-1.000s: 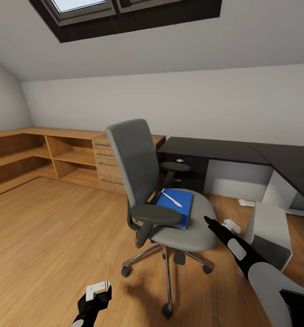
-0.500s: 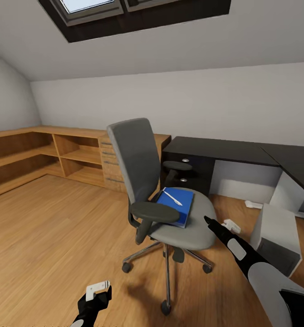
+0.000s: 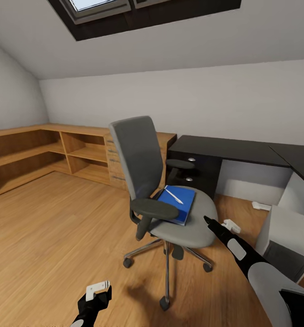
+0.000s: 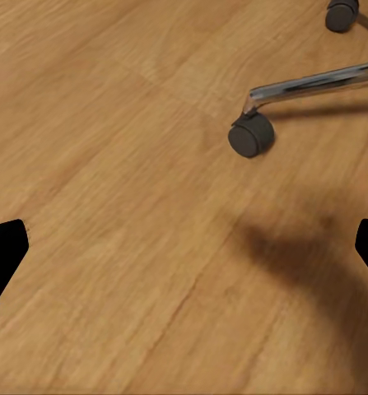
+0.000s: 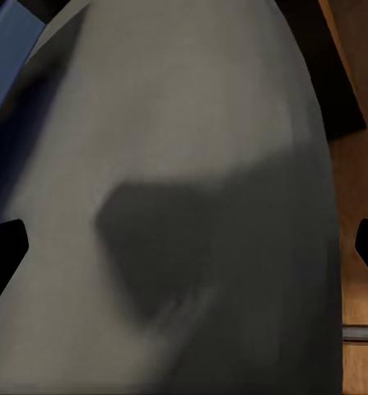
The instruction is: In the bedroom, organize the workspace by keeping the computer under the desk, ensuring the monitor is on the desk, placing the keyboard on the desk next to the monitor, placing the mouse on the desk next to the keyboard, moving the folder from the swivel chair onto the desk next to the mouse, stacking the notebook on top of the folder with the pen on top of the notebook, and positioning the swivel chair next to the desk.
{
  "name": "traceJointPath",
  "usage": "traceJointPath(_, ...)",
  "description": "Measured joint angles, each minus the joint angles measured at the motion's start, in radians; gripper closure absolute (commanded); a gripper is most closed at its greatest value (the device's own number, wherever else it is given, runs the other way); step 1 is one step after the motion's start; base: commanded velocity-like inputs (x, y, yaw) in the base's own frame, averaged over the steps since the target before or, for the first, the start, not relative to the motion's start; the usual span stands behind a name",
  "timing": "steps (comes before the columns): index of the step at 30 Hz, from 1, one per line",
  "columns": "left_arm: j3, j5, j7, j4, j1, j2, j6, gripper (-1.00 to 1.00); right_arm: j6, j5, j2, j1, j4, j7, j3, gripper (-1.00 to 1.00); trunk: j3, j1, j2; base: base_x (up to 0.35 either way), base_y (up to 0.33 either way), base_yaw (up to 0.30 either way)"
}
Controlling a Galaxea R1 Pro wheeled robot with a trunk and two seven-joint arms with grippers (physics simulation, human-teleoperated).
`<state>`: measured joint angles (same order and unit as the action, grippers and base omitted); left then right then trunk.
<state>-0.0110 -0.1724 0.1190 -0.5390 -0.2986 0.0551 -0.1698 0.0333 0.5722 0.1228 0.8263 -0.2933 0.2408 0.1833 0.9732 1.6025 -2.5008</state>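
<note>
The swivel chair (image 3: pixel 140 156) stands on the wooden floor in the middle of the head view, turned with its grey seat (image 5: pixel 192 206) toward the desk (image 3: pixel 229 150). A blue folder (image 3: pixel 178 206) lies on the seat, its corner (image 5: pixel 11 49) showing in the right wrist view. A white pen (image 3: pixel 174 196) lies on top of it. My right gripper (image 3: pixel 210 222) hovers open by the seat's near right edge. My left gripper (image 3: pixel 97 290) is open, low over the floor near a chair castor (image 4: pixel 251 136). The pale computer (image 3: pixel 286 240) stands on the floor at the right. Monitor, keyboard and notebook are out of view.
Light wooden shelving and a drawer chest (image 3: pixel 113 161) run along the back left wall. The white foot of the desk's leg rests on the floor under the desk. The chair's chrome legs (image 4: pixel 315 82) spread over the floor ahead.
The whole picture has slid to the right, so the camera has turned left. Both grippers keep their places in the picture and stay open.
</note>
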Motion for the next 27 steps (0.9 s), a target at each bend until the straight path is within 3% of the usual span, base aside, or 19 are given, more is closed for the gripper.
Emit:
traceJointPath(11, 0.000, 0.000, 0.000, 0.000, 0.000, 0.000, 0.001, -1.00, -0.004, -0.002, 0.010, 0.000, 0.001, 0.058, -0.001, -1.00, 0.001, 0.000, 0.000, 0.000, 0.000, 0.006)
traceJointPath(17, 0.000, 0.000, 0.000, 0.000, 0.000, 0.000, 0.000, -1.00, -0.003, -0.001, 0.036, 0.000, 0.001, 0.062, -0.001, -1.00, 0.001, 0.000, 0.000, 0.000, 0.000, 0.000)
traceJointPath(27, -0.001, 0.000, -0.002, 0.000, 0.000, 0.000, 0.000, -1.00, -0.001, 0.002, 0.039, 0.000, 0.001, 0.060, 0.001, -1.00, 0.001, 0.000, 0.000, 0.072, -0.100, 0.000)
